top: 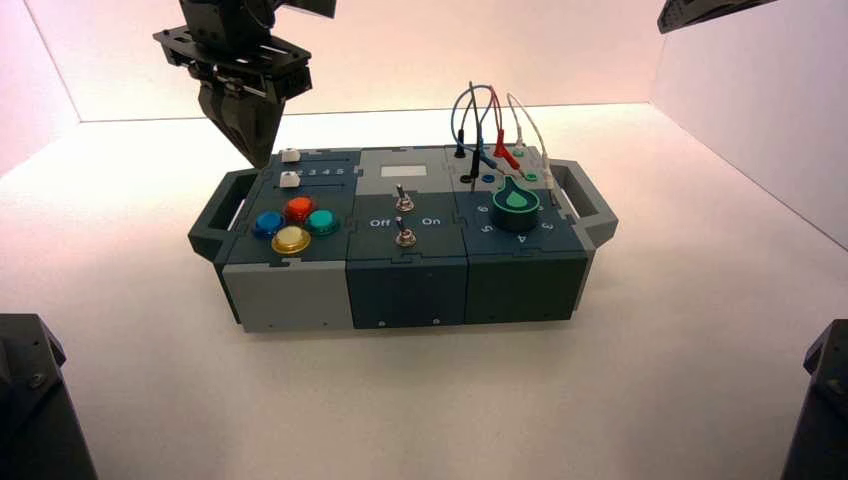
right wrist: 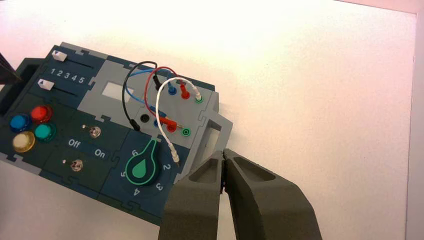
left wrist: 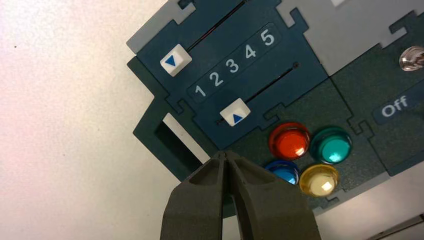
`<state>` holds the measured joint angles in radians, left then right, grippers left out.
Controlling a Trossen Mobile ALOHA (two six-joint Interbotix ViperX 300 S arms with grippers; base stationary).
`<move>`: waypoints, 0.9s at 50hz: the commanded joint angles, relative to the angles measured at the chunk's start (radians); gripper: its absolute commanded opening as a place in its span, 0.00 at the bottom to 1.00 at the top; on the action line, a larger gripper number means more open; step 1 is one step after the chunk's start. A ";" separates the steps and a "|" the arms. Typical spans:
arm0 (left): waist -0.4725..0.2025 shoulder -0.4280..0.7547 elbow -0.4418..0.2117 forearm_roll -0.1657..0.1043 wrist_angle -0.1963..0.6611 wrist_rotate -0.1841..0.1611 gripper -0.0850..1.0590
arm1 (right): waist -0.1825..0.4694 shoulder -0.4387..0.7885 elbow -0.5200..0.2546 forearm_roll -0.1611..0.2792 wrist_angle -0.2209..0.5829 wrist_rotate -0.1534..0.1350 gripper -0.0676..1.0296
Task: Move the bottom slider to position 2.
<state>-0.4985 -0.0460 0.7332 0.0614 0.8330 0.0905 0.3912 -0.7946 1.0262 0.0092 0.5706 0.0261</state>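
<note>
High view: the box (top: 407, 290) sits on a pale, smooth surface (top: 660, 330) with light pooling bright behind it. Surface runs back to a straight dark edge line at the foot of a pinkish back wall (top: 400, 55); a pale side wall (top: 775, 130) slants in on the right, another (top: 30, 70) on the left. Dark hardware (top: 35, 400) shows at both lower corners of the view.

My left gripper (top: 260, 163) is at the box's left end, by the sliders and near the left handle (top: 222, 210). Its fingertips meet, nothing between them. Left wrist view has bare surface filling the side beyond the handle, with a few tiny dark specks on it.

Bottom slider (left wrist: 235, 112): white knob with a blue triangle, in the slot between the numeral row (left wrist: 232, 65) and the four coloured buttons (left wrist: 290, 141). Knob is toward the low end of its slot, around 1–2, with a bit of slot showing past it. Can't call the exact position. Numeral 2 (left wrist: 216, 79) is printed next to 1 in the row. Top slider (left wrist: 176, 60), same kind of knob, is at the 1 end, other side of the numerals.

My right gripper (right wrist: 223, 151) is idle off the box's right end, closed on itself. Bare bright surface spreads beside it in the right wrist view.
</note>
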 commanded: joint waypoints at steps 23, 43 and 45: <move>0.003 0.067 -0.046 0.023 -0.034 0.003 0.05 | 0.000 -0.011 -0.020 -0.002 -0.005 0.000 0.04; 0.003 0.095 -0.074 0.037 -0.034 0.003 0.05 | 0.000 -0.011 -0.020 -0.002 -0.005 0.000 0.04; 0.003 0.098 -0.077 0.037 -0.034 0.003 0.05 | -0.002 -0.011 -0.020 -0.002 -0.005 -0.002 0.04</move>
<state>-0.4970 0.0614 0.6826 0.0951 0.8023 0.0905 0.3912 -0.8053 1.0262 0.0092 0.5722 0.0245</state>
